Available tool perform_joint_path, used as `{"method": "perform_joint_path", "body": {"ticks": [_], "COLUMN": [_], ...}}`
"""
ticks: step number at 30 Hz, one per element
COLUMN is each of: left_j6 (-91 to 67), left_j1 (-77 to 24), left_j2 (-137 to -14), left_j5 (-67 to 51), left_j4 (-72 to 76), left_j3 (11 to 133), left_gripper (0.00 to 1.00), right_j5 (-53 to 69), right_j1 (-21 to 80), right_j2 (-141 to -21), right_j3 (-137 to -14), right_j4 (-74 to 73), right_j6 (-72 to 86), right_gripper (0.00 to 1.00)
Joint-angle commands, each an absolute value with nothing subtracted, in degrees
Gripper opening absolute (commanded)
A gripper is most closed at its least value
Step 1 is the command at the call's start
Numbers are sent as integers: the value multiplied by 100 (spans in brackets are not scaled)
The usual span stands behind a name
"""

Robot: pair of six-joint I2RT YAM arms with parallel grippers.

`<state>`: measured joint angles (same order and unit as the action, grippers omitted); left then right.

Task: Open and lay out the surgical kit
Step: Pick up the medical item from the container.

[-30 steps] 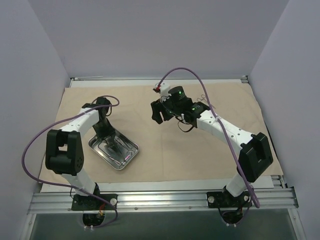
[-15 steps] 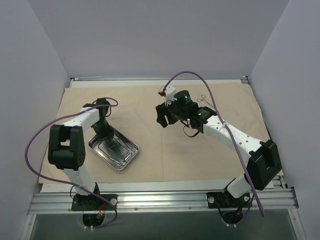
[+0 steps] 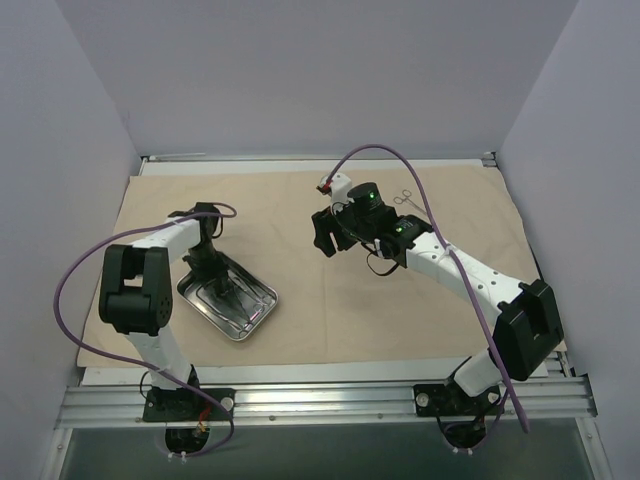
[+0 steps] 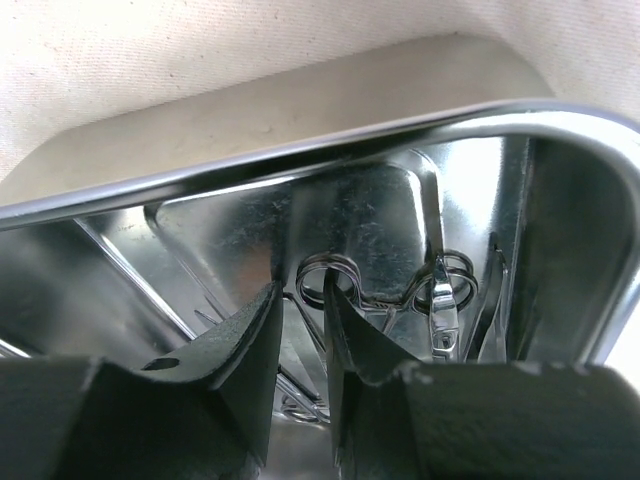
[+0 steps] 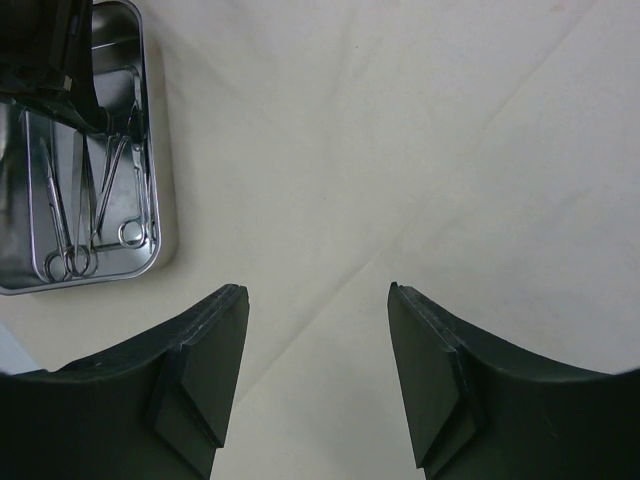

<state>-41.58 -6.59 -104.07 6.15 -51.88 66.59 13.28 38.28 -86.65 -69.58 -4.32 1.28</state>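
The beige cloth wrap (image 3: 350,310) lies spread flat over the table. The steel tray (image 3: 262,303) sits on it at the front left and holds several thin instruments (image 5: 70,210). My left gripper (image 3: 218,283) reaches down inside the tray. In the left wrist view the left gripper (image 4: 300,287) has its jaws a narrow gap apart, straddling the shafts below a ring handle (image 4: 318,272). A second ring-handled instrument (image 4: 445,285) lies beside it. My right gripper (image 3: 322,232) hovers open and empty over bare cloth (image 5: 400,150), right of the tray (image 5: 157,200).
One ring-handled instrument (image 3: 403,197) lies on the cloth at the back right, behind my right arm. Grey walls close in the table on the left, back and right. A metal rail (image 3: 330,400) runs along the near edge.
My left gripper has moved a little nearer and deeper into the tray. My right gripper has shifted slightly right and toward the front, still open.
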Motion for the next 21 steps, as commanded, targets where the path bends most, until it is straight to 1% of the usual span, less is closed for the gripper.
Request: {"method": "perform_joint_path", "body": {"ticks": [1,2,3,4,6,7,13,21], "left_j6": [-4263,-4245,-4245,-4263,-4184,-4157,-3929,-3709], "left_j1": [-624,-581,-571,-554,-458,-440,-387,-387], "left_j2": [-10775,-10784,-10732,-10679,-10696,-10670,-10258,-9484], "left_j5": [799,817,843,939,1010,1028,1072,1072], "left_j4": [-4869,-4843,-4712,-4702,-4711,-4711,-4842,-5361], "left_j3": [6496,6478,6451,6434,6486,6504,6583,7013], "left_gripper": [32,31,28,19,11,3,2,2], "right_j5": [1231,1222,1196,1187,1169,1160,1151,1441], "right_j1": [3788,3779,3788,3788,3788,3788,3797,3885], "right_j2": [-8402,-8402,-8402,-8385,-8367,-8367,-8490,-9035], "right_j3": [-6873,-6882,-6856,-6855,-6847,-6847,-6961,-7435], "right_j4": [-290,-307,-308,-308,-308,-316,-325,-133], "right_j6": [62,62,62,62,62,62,88,272], "right_gripper": [58,58,58,58,58,58,58,56]}}
